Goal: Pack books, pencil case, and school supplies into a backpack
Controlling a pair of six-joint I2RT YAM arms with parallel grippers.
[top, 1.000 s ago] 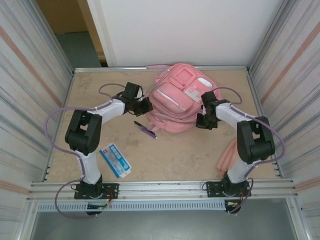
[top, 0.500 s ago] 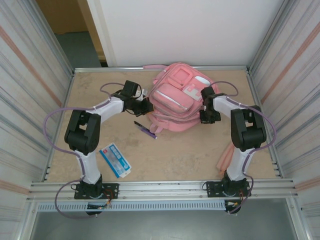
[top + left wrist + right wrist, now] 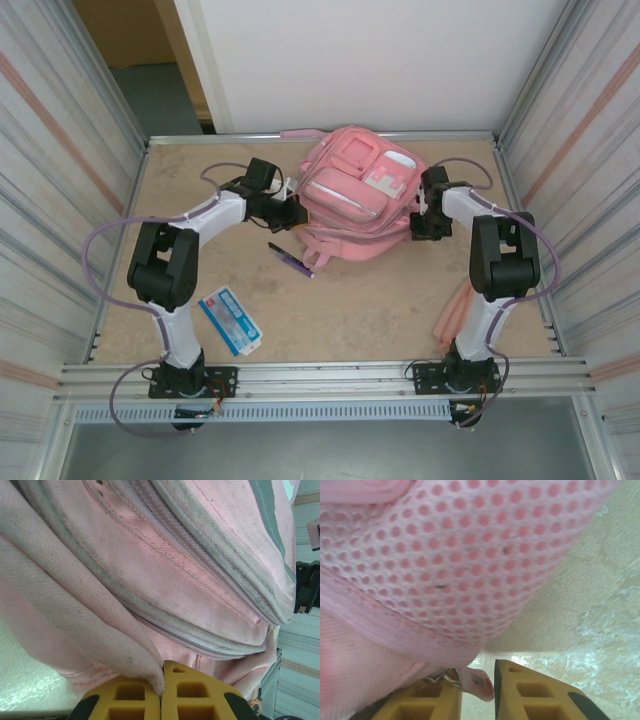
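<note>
Now pink backpack (image 3: 352, 198) is lying puffy, w/ grey zips (image 3: 200, 636).
L gripper (image 3: 162, 676) is pinching its cloth; R gripper (image 3: 478, 686), pink tab (image 3: 472, 679) between jaws, can't tell.

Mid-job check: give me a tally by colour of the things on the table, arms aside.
Pink: 2, the backpack and the flat ribbed pencil case
Light blue: 1, the book
Purple: 1, the pen
Total: 4

The pink ribbed pencil case lies partly hidden behind the right arm (image 3: 497, 265); the backpack's (image 3: 445, 555) mesh is blurred.
</note>
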